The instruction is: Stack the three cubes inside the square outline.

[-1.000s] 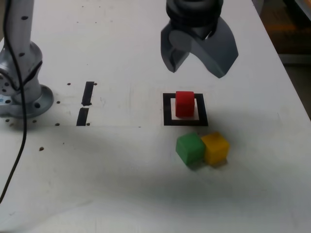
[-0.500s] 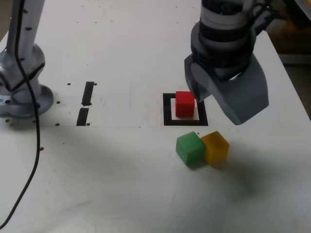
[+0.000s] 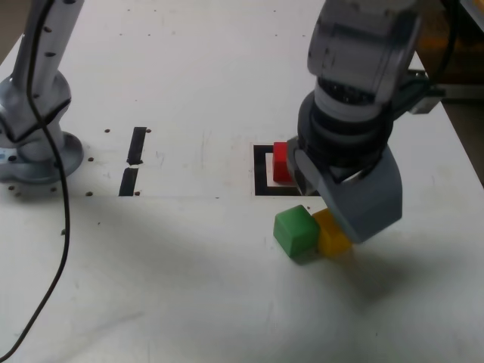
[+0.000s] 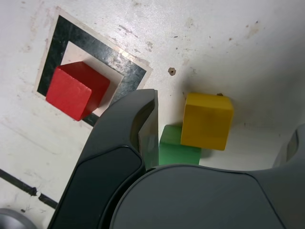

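The red cube (image 3: pixel 280 161) (image 4: pixel 74 90) sits inside the square outline (image 3: pixel 262 171) (image 4: pixel 95 45), partly hidden in the exterior view by the arm. In front of the outline the green cube (image 3: pixel 295 233) (image 4: pixel 175 150) and the yellow cube (image 3: pixel 331 236) (image 4: pixel 207 120) touch side by side. My gripper (image 3: pixel 336 209) (image 4: pixel 224 117) hangs low over the yellow cube and is open. One finger (image 4: pixel 138 129) is between the red and yellow cubes, above the green one. The other finger (image 3: pixel 363 200) is beyond the yellow cube's far side. Nothing is held.
The arm's grey base (image 3: pixel 38 151) stands at the exterior view's left, with a black cable (image 3: pixel 62 227) trailing toward the front. Two short black strips (image 3: pixel 137 144) (image 3: pixel 128 181) lie left of the outline. The table's edge (image 3: pixel 461 144) runs close on the exterior view's right.
The gripper has come down and forward, from above the red cube to over the yellow cube, still open. None of the cubes has moved.
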### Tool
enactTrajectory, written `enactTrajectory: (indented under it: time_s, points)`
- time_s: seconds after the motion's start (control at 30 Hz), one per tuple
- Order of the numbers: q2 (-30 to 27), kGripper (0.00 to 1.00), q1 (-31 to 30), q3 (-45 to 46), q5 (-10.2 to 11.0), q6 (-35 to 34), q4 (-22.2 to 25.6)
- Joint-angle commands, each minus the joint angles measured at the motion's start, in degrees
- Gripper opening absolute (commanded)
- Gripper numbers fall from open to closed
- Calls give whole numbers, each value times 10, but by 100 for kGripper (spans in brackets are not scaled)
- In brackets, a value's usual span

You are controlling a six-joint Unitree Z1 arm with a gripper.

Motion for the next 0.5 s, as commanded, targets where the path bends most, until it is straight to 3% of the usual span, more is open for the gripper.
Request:
enactTrajectory:
  time_s: [0.0, 0.33, 0.47]
  points:
    - [10, 93, -1, 5, 0, -2, -12]
    - [35, 91, -1, 28, -7, -6, -57]
    - [34, 83, 0, 35, -6, -10, -69]
